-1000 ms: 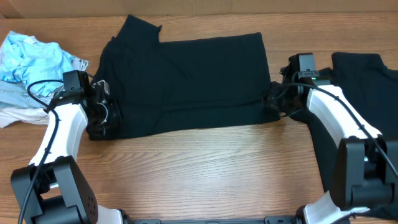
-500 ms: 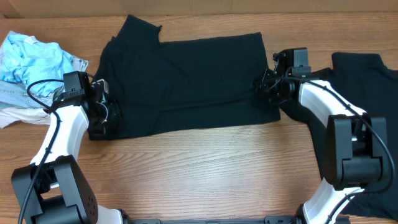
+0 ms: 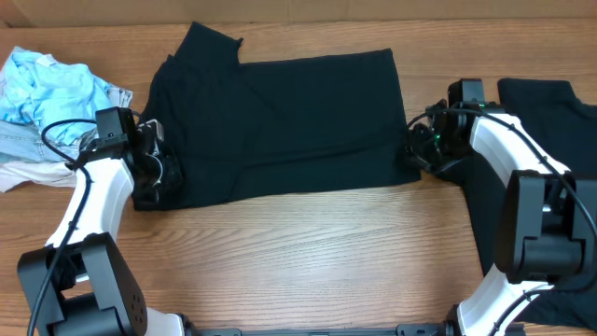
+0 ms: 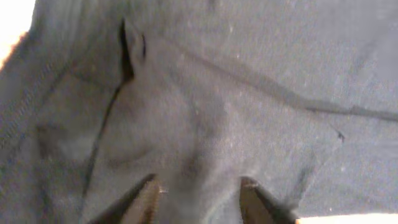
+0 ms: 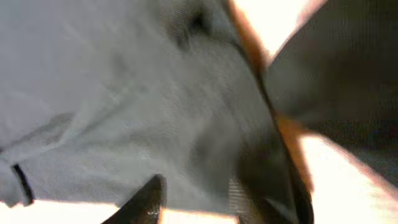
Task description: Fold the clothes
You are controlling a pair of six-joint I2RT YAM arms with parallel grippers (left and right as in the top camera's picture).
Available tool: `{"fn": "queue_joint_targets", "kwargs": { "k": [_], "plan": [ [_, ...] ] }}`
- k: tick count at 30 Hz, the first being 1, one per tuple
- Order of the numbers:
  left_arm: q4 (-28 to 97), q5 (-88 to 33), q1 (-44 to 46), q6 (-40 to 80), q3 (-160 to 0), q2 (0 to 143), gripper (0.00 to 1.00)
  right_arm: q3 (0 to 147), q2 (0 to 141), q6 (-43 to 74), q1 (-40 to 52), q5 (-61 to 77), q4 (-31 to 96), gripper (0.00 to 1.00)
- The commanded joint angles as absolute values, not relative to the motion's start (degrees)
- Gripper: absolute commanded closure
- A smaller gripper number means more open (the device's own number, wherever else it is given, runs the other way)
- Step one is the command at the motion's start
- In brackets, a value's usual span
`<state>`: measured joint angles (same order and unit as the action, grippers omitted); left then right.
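Observation:
A black T-shirt [image 3: 280,117] lies spread across the middle of the wooden table, one sleeve pointing to the back left. My left gripper [image 3: 154,177] is at its front left corner, and its fingers [image 4: 199,199] are apart around the dark fabric [image 4: 205,112]. My right gripper [image 3: 417,149] is at the shirt's front right edge. Its fingers [image 5: 196,199] are apart around the edge of the fabric [image 5: 124,93], with bright table below. A second black T-shirt [image 3: 550,121] lies at the far right, partly under my right arm.
A crumpled pile of light blue and white clothes [image 3: 47,98] lies at the back left. Bare wooden table [image 3: 308,252] runs along the front. A cable loops over my left arm [image 3: 89,201].
My right gripper went up along the shirt's right edge, then came back down and a little right to the front corner. The left gripper and the shirt have not moved.

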<state>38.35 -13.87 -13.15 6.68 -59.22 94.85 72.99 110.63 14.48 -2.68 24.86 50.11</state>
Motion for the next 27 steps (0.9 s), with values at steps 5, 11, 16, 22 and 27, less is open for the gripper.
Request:
{"fn": "queue_joint_targets", "kwargs": {
  "k": [5,11,16,22,27],
  "plan": [
    [39.1,-12.9,-12.7,4.7,-58.9,95.2,0.32,74.3,109.3,13.2,-2.8,18.7,58.4,0.26],
    [41.6,-10.4,-12.7,4.6,-58.8,95.2,0.27,74.2,109.3,13.6,-2.8,15.2,62.5,0.2],
    [40.8,-5.8,-13.0,5.6,-55.7,95.2,0.2,71.5,109.4,13.8,-2.5,16.0,56.8,0.25],
    [34.7,-5.8,-13.8,9.8,-50.6,95.2,0.12,68.9,109.4,16.3,-2.3,16.8,51.6,0.36],
    [30.6,-5.8,-13.9,9.9,-47.5,95.2,0.12,68.6,109.4,16.3,-2.2,16.8,49.2,0.53]
  ]
}}
